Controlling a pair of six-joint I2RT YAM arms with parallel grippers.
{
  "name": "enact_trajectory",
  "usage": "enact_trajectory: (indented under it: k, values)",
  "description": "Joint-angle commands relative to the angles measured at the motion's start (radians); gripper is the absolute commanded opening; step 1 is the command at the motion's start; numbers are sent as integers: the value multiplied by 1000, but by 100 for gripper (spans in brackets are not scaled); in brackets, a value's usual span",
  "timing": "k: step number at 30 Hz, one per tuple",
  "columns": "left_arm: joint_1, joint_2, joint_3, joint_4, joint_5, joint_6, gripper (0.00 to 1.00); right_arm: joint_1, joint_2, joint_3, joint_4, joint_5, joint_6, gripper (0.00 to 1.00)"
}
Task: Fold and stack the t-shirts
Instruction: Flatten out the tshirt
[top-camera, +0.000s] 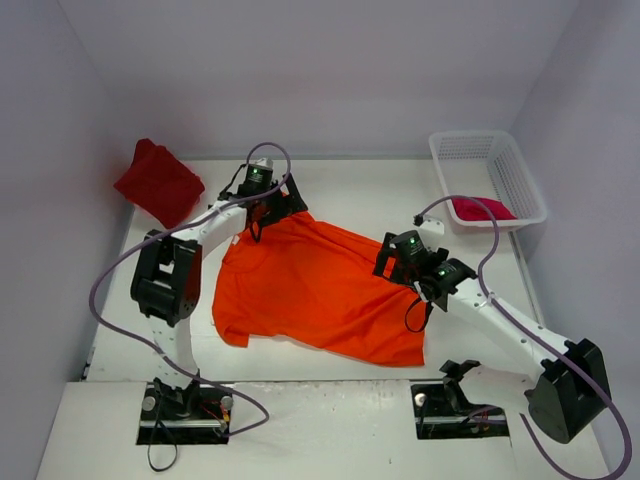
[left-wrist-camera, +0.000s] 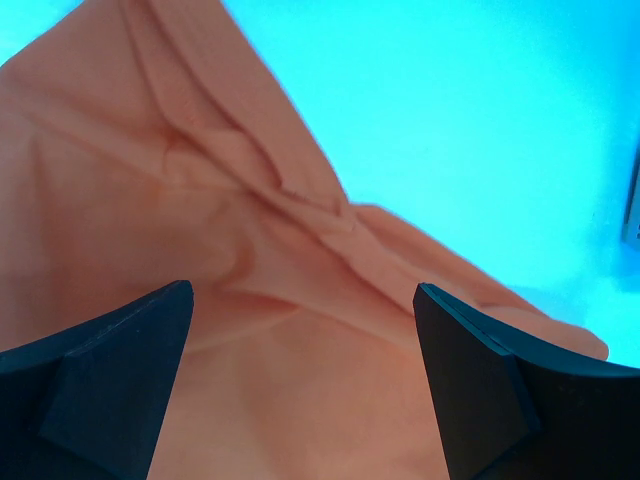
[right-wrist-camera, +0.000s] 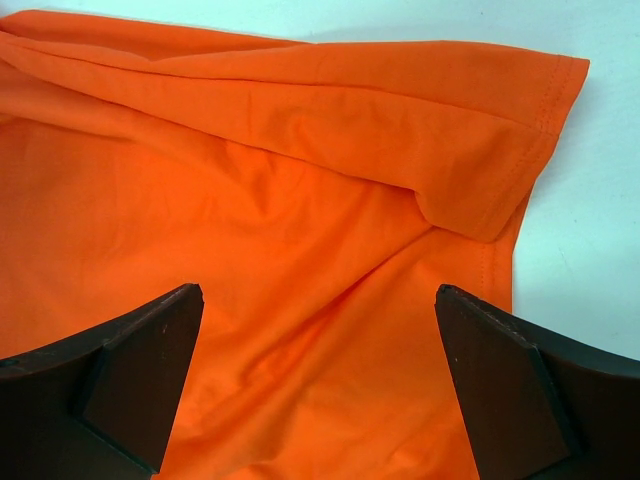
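Along the near edge of the white table (top-camera: 330, 365), a bare strip separates the two arm bases from the orange t-shirt (top-camera: 320, 290), which lies spread and rumpled across the middle. Open tabletop shows to the right of the shirt and beyond it, up to the back wall. The right gripper (right-wrist-camera: 318, 300), jaws spread wide and holding nothing, hangs over the shirt's right edge, where a sleeve lies folded onto the body. The left gripper (left-wrist-camera: 305, 300), likewise released, hovers over the shirt's far left corner, where the cloth bunches into creases. Farther back, a dark red t-shirt (top-camera: 158, 182) sits crumpled at the far left against the side wall, close beside the left arm. At far right, a white mesh basket (top-camera: 520, 170) holds a crimson-pink t-shirt (top-camera: 482, 209). Pale walls enclose the table on three sides.
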Motion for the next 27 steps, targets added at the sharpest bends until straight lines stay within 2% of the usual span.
enact_trajectory:
  k: [1, 13, 27]
  values:
    - [-4, 26, 96, 64, 35, 15, 87, -4, 4, 2, 10, 13, 20, 98]
    - [-6, 169, 166, 81, 33, 3, 87, -4, -1, -5, 10, 18, 12, 99]
    - [-18, 167, 163, 118, -28, 9, 87, -4, -6, -30, 17, 12, 14, 99]
